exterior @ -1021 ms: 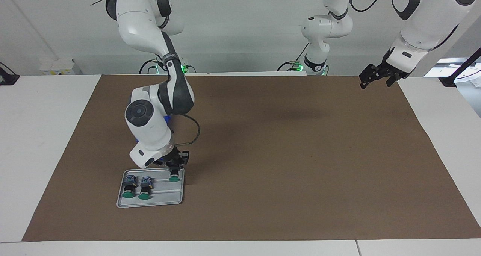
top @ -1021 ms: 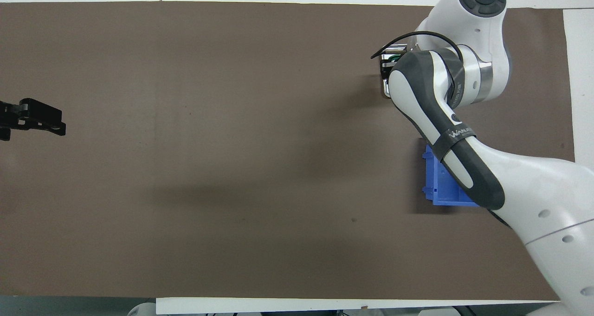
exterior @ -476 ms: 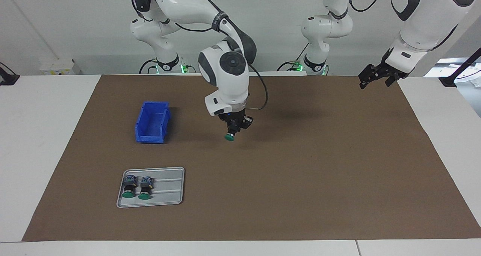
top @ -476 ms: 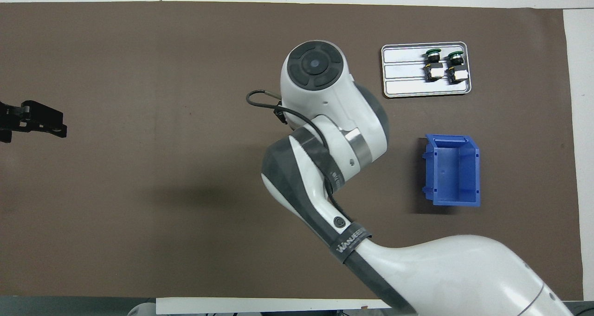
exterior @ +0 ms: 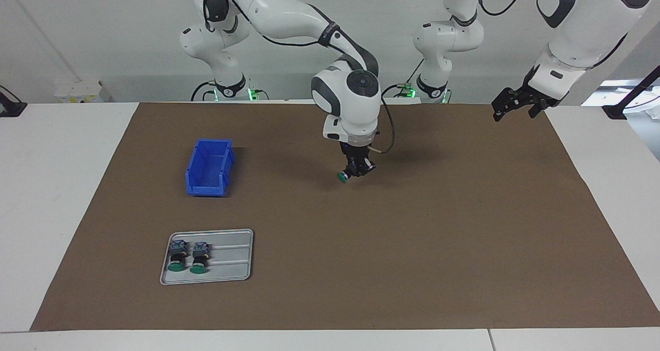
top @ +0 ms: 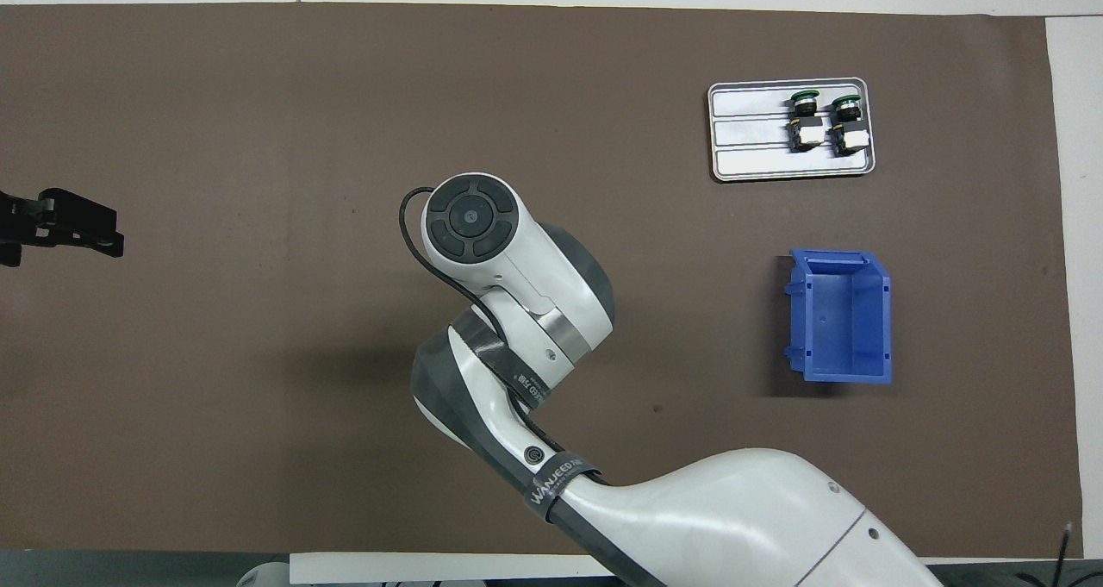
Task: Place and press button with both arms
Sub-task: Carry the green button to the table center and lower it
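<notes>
Hanging in the right end effector (exterior: 357, 169), the button (exterior: 344, 176) is held up in the air over the middle of the brown mat (exterior: 412, 237), its long axis tilted off vertical with the round green cap lowest and slanted toward the right arm's end of the desk (exterior: 51, 186); the fingers are closed on its contact block. In the overhead view the right arm's wrist hides both the end effector and the button. Two more buttons (exterior: 186, 257) lie side by side in a grey metal tray (exterior: 234, 261), green caps pointing away from the robots, and a blue plastic bin (exterior: 209, 174) sits nearer to the robots than the tray. The left end effector (exterior: 518, 105) waits, fully open and holding nothing, raised over the mat's edge at the left arm's end
</notes>
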You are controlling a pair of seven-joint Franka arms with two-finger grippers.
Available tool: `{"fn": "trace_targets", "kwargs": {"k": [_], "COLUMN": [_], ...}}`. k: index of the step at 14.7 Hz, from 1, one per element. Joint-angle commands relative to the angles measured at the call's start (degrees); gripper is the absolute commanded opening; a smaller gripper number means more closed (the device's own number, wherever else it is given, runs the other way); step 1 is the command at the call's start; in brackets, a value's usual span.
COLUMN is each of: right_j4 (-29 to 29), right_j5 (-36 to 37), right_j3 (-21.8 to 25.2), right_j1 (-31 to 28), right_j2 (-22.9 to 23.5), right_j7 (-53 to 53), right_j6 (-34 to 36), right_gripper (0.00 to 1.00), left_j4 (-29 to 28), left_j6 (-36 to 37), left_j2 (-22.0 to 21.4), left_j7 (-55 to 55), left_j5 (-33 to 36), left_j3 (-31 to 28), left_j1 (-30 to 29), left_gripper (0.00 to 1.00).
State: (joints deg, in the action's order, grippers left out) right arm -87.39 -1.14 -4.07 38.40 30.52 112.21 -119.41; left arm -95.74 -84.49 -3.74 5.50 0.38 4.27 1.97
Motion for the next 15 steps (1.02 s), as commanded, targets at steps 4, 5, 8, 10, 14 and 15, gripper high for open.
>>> {"fn": "trace_targets", "kwargs": {"k": [4,5,8,10,14,15], "right_j4": [-0.06,0.11,0.63,1.95,1.08,0.82], "right_j5": [0.44,0.53,1.31,0.97,0.97,0.88], "right_j3": [0.03,0.03,0.12,0.2,0.2,0.12], "right_j1": [0.1,0.0,0.18,-1.22,-7.89,-10.43], "right_j2": [4.11,4.11,4.03,1.49,-7.72,-9.84], "right_j7": [16.55,16.46,14.37,11.72,6.92,0.79], "right_j6": [-3.56,-3.12,-3.03,-2.24,2.58,5.38], "right_gripper": [0.12,0.17,0.97,1.0,1.0,1.0], "left_j4": [-2.08,-2.08,-2.52,-2.52,-2.78,-3.05], "left_j6": [-0.06,-0.14,-0.32,-0.23,0.03,-0.32], "left_j2": [-1.97,-1.98,-1.98,-1.98,-2.07,-2.33], "left_j7": [-0.4,0.12,0.12,0.12,1.96,4.15], "left_j5": [-0.03,-0.11,-0.03,-0.03,-0.03,-0.03], "left_j3": [-0.32,-0.32,-0.4,-0.4,-0.4,-0.4], "left_j1": [-0.04,-0.04,-0.13,-0.13,-0.04,-0.04], "left_gripper": [1.0,1.0,1.0,1.0,1.0,1.0]}}
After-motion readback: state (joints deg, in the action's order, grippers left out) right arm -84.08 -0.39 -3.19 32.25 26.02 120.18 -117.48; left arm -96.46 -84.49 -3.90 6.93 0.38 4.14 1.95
